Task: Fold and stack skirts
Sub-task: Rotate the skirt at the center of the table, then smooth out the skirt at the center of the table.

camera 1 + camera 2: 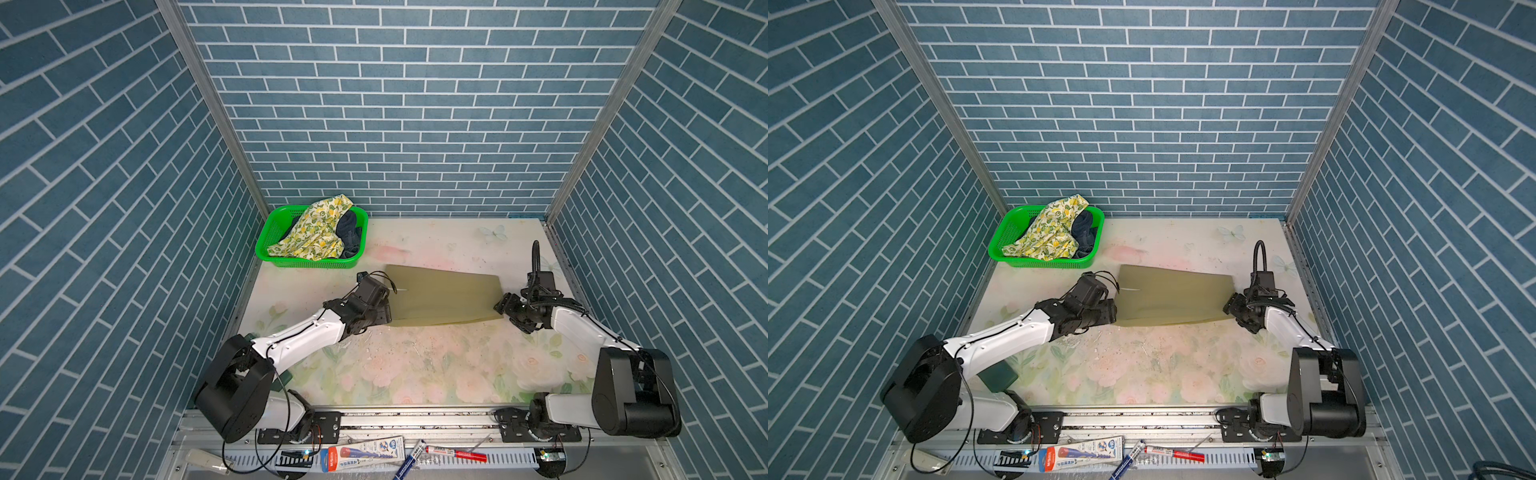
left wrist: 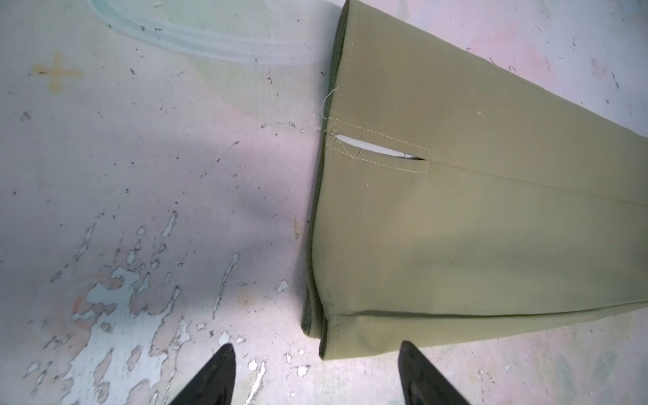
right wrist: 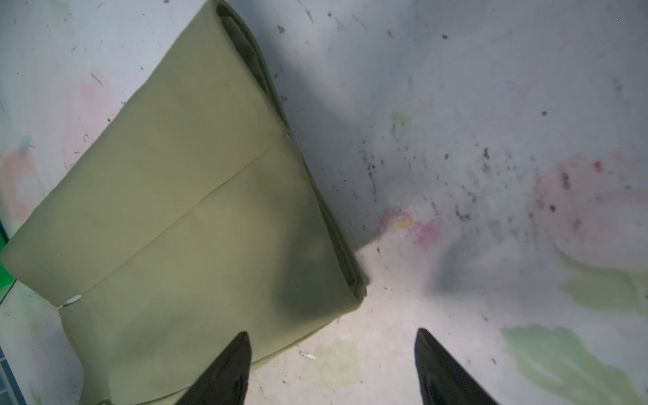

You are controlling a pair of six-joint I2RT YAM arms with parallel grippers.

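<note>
An olive-khaki skirt lies folded flat on the flowered table, right of centre. My left gripper is open at the skirt's left end, with the cloth's near corner just ahead of the jaws and nothing held; in a top view the left gripper is low at that edge. My right gripper is open at the skirt's right end, one finger over the cloth edge, gripping nothing. The lemon-print skirt and the navy denim skirt lie crumpled in the basket.
A green mesh basket stands at the back left against the brick wall. Markers and a tube pack lie on the front rail. Walls close in on three sides.
</note>
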